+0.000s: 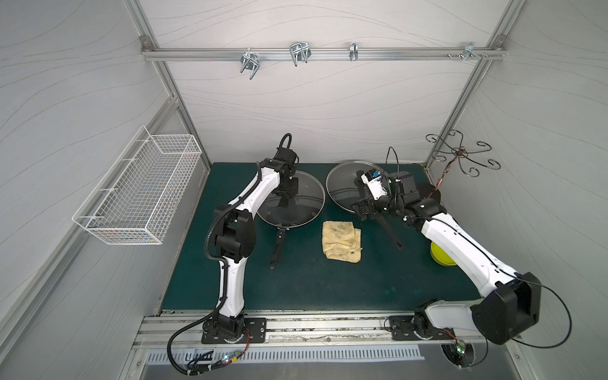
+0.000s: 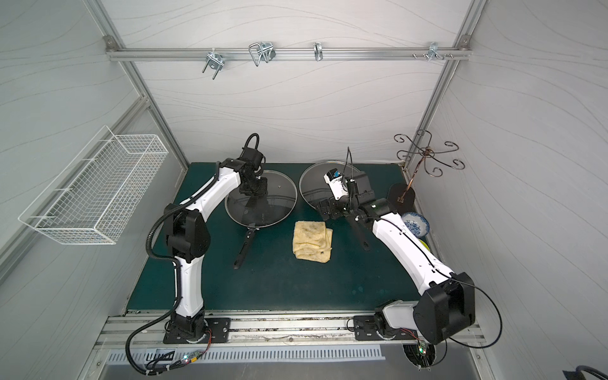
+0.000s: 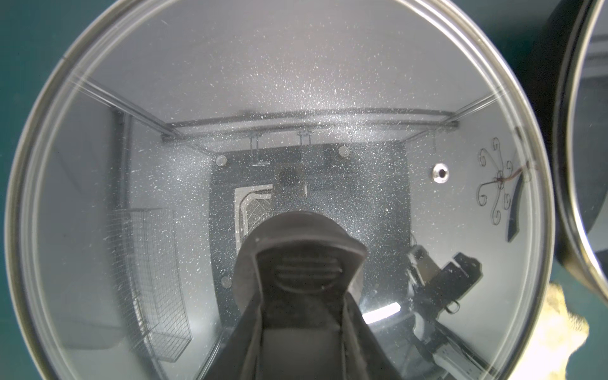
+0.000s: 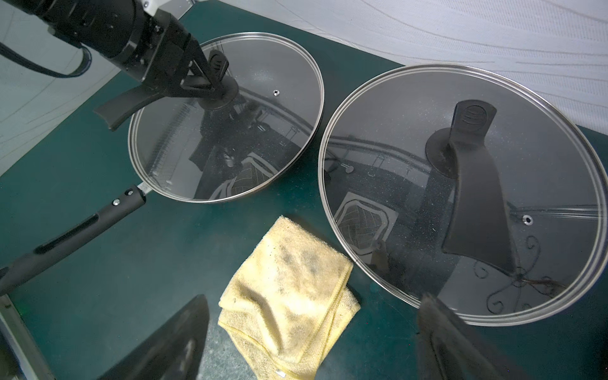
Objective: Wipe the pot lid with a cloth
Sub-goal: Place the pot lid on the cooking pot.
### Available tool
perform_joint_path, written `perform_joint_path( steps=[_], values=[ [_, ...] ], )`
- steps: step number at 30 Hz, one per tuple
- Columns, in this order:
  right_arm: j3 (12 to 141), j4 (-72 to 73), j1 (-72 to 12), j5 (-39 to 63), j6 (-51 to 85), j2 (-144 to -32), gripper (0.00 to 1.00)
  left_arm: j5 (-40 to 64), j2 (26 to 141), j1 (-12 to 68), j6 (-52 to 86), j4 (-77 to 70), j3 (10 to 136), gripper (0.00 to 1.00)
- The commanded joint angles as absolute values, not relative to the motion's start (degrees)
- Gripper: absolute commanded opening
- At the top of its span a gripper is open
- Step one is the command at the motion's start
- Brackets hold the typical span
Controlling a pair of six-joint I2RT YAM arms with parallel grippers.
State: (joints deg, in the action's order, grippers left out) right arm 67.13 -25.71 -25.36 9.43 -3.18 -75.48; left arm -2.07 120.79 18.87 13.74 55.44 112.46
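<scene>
- Two glass lids are sitting on their pans on the green mat (image 1: 296,279): the left lid (image 1: 307,197) and the right lid (image 1: 340,184), with their rims just beside each other.
- The left gripper (image 1: 287,193) is clamping the black handle (image 4: 217,62) of the left lid from both sides. The lid is lying flat on its pan, not raised.
- The cloth (image 1: 342,241) is lying folded on the mat in front of the gap between the two pans. Neither gripper is touching it, and grey stains are showing on its upper face.
- The right gripper (image 2: 329,209) is hovering with its jaws spread wide and holding nothing. It is over the near rim of the right lid, with the cloth just in front of it.
- The step in hand, as I am judging it: the right arm is going for the cloth while the left arm is steadying the lid to be wiped.
- A good pick is calling for a straight descent over the cloth's middle. The jaws should be spanning the folded stack so that every layer is getting pinched, not only the top flap.
- The right pan's long handle (image 1: 390,230) is lying near the cloth, so the approach should be staying clear of it.
- Fine specks are dusting the left lid's glass in the left wrist view. The wipe should therefore be covering the whole dome around the handle, with the left grip holding firm so that the lid is not sliding.
</scene>
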Motion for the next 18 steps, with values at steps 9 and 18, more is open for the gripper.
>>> perform_joint_path(
  steps=[9,18],
  values=[
    [66.82,-25.09,-25.01,7.55,0.74,-73.49,0.99,-1.0,124.31,18.9,14.5,55.79,115.79,0.03],
    [63.87,-22.63,-24.81,2.84,2.83,-69.96,0.99,-0.93,112.76,18.9,13.35,46.73,106.0,0.74]
  ],
)
